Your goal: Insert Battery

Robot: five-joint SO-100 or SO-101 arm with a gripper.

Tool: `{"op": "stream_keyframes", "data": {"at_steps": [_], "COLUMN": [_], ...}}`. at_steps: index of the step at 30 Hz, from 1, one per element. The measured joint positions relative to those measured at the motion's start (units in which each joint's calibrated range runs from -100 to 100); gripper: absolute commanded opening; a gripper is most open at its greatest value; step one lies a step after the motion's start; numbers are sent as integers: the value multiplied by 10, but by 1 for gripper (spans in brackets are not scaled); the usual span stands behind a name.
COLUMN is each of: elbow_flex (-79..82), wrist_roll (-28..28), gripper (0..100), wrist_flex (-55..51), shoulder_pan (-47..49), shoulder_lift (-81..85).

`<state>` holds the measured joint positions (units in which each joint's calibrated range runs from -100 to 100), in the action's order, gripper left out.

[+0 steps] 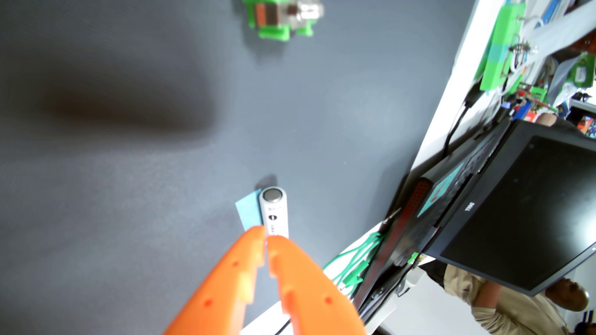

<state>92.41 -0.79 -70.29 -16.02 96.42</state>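
Orange tool (266, 234) enters from the lower edge in the wrist view, fingers (300, 273) nearly together, tips in front of the near end of the battery (274, 211).

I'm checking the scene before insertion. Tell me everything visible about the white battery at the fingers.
The white cylindrical battery has a round silvery metal end cap facing the camera and small dark markings down its glossy casing. It points away from the orange plastic fingers, whose tips are in front of its near end. It stands on the grey table, beside a light blue paper square.
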Motion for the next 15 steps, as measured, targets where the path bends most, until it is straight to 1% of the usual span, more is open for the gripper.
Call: {"op": "stream_keyframes", "data": {"at_steps": [10, 15], "elbow_flex": [1, -12], "wrist_roll": [-1, -17], "gripper": [1, 1], "wrist_flex": [6, 6], "shoulder_pan": [-26, -16], "shoulder_lift": [2, 2]}}
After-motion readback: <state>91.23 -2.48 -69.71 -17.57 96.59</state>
